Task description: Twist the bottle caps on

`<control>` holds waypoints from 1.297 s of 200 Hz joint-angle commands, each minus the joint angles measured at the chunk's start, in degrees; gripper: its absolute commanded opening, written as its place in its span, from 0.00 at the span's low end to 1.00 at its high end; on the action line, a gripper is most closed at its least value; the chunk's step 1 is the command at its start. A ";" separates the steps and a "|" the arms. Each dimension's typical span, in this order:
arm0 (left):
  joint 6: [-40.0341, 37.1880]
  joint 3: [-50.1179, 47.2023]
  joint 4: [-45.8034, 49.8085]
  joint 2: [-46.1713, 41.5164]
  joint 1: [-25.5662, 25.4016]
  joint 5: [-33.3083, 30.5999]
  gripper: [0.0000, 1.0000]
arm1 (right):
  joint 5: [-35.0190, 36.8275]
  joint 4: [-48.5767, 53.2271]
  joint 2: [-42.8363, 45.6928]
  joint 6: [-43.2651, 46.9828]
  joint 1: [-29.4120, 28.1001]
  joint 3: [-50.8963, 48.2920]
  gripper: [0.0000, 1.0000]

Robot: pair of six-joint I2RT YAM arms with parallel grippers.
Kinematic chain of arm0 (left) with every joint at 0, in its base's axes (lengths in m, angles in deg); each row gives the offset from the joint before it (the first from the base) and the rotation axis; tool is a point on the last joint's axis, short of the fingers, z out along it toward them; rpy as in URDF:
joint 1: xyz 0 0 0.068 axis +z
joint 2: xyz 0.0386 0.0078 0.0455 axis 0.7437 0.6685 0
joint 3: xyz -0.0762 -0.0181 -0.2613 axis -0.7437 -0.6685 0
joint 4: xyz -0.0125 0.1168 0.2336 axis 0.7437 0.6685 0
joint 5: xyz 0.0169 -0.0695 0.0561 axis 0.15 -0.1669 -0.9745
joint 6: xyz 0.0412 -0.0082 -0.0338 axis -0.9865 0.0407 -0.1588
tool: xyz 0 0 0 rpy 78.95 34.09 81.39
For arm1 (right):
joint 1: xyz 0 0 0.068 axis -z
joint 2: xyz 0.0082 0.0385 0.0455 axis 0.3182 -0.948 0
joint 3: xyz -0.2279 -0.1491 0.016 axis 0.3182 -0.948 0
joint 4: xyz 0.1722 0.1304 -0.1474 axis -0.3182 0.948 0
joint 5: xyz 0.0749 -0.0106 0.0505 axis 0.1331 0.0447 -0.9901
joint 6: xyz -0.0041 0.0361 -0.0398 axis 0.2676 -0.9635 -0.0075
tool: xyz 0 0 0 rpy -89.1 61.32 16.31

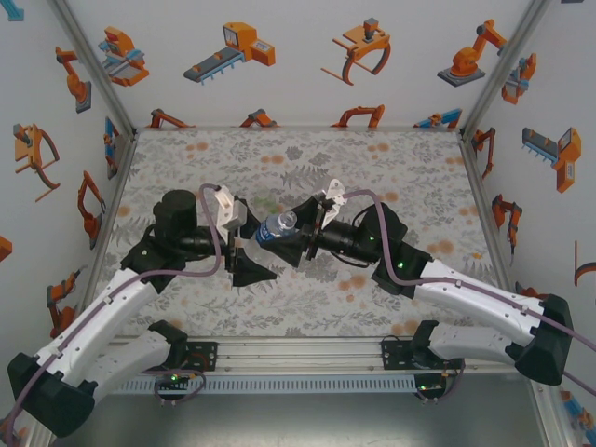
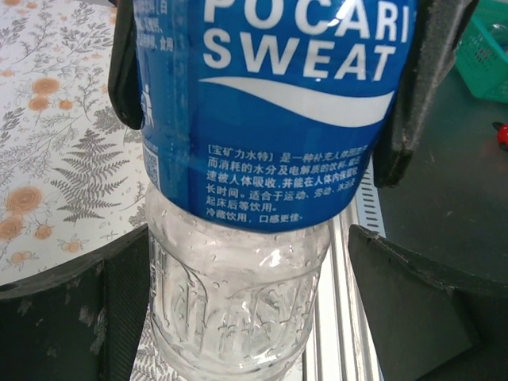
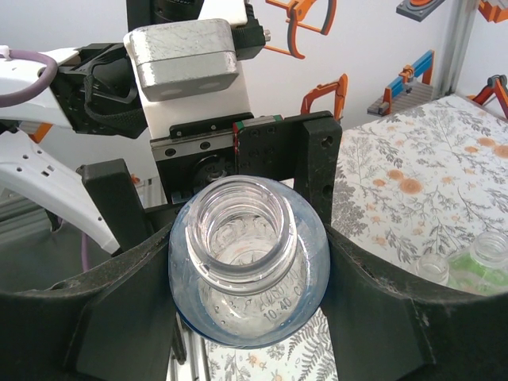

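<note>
The right gripper [image 3: 248, 317] is clamping the blue-label bottle [image 1: 277, 226] by its shoulder in mid-air over the middle of the table [image 1: 419, 168], neck uncapped, while the left gripper [image 2: 238, 317] is standing wide open astride its clear base, holding nothing, so releasing before that side closes is likely risking a drop.

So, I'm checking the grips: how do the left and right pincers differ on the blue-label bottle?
The right pincer is clamped on the labelled upper part of the blue-label bottle; the left pincer straddles its clear base. The right grips tight; the left stands wider, with a gap on one side. Both flank the same uncapped bottle.
</note>
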 commanded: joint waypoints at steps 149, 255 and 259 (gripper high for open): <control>-0.65 4.95 -3.54 3.27 -2.36 -3.23 0.63 | 3.41 -2.49 3.00 -0.88 -0.38 -0.23 0.27; -4.29 7.15 0.94 3.51 -2.47 -3.31 0.58 | 2.54 -4.95 0.61 -2.52 -0.37 0.16 0.25; -4.47 7.20 1.23 3.58 -2.51 -3.31 0.57 | 2.52 -5.03 0.61 -2.52 -0.37 0.17 0.25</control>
